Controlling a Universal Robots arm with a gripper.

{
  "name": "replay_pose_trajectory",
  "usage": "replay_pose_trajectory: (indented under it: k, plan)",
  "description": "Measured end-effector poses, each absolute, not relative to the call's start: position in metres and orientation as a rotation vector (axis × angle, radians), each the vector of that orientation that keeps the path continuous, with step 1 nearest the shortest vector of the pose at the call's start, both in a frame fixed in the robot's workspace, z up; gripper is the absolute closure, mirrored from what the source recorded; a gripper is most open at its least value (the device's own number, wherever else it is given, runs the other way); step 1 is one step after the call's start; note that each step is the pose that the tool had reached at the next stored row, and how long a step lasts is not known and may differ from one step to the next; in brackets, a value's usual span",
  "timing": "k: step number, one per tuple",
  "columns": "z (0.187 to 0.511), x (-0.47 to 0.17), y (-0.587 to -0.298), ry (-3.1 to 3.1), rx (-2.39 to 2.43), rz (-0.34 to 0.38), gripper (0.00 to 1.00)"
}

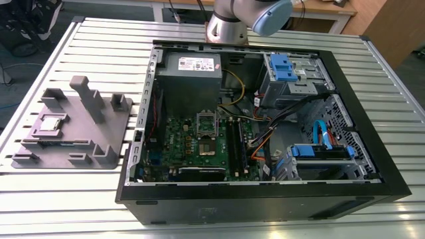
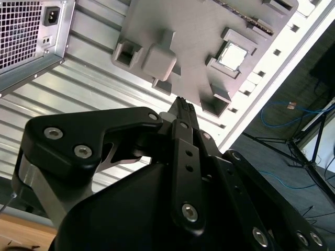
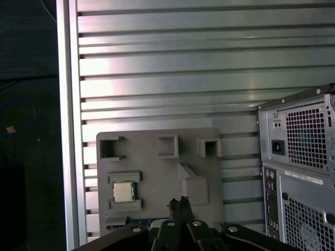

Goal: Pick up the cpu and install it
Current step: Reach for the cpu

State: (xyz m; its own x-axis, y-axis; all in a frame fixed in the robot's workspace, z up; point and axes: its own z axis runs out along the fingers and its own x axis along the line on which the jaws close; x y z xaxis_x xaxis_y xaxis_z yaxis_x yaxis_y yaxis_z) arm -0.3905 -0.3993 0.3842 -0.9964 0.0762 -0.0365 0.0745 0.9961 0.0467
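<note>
- One cpu (image 1: 52,123), lid up, seated in a square recess of the grey holder block (image 1: 79,130), which lies on the slatted table (image 1: 66,199) to the exterior view's left of the open computer case (image 1: 265,201).
- One gripper (image 2: 183,105), fingers pressed together on nothing, hanging clear of the block, tips toward it.
- One arm (image 1: 242,20), standing behind the case.
</note>
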Motion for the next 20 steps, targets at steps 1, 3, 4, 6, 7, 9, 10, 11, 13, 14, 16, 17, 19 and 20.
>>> replay_pose_trajectory:
  k: [1,3,4,6,7,9,10,11,13,14,16,17,19,20]
  plan:
    - [0.3842,-0.3906,-0.3993,3.1,0.117,0.07,0.89]
    - [0.3841,-0.391,-0.3994,3.1,0.117,0.07,0.89]
    - [0.384,-0.3913,-0.3994,3.1,0.117,0.07,0.89]
    - [0.3838,-0.3919,-0.3995,3.1,0.117,0.07,0.89]
    - [0.3837,-0.3922,-0.3996,3.1,0.117,0.07,0.89]
    - [0.3834,-0.3928,-0.3997,3.1,0.117,0.07,0.89]
    - [0.3833,-0.3932,-0.3998,3.1,0.117,0.07,0.89]
    - [0.3831,-0.3935,-0.3999,3.1,0.117,0.07,0.89]
    - [0.3826,-0.3941,-0.4002,3.1,0.117,0.07,0.89]
    - [0.3823,-0.3945,-0.4002,3.1,0.117,0.07,0.89]
    - [0.3816,-0.3952,-0.4005,3.1,0.117,0.07,0.89]
    - [0.3813,-0.3954,-0.4005,3.1,0.117,0.07,0.89]
    - [0.3806,-0.3961,-0.4007,3.1,0.117,0.07,0.89]
    - [0.3803,-0.3964,-0.4007,3.1,0.117,0.07,0.89]
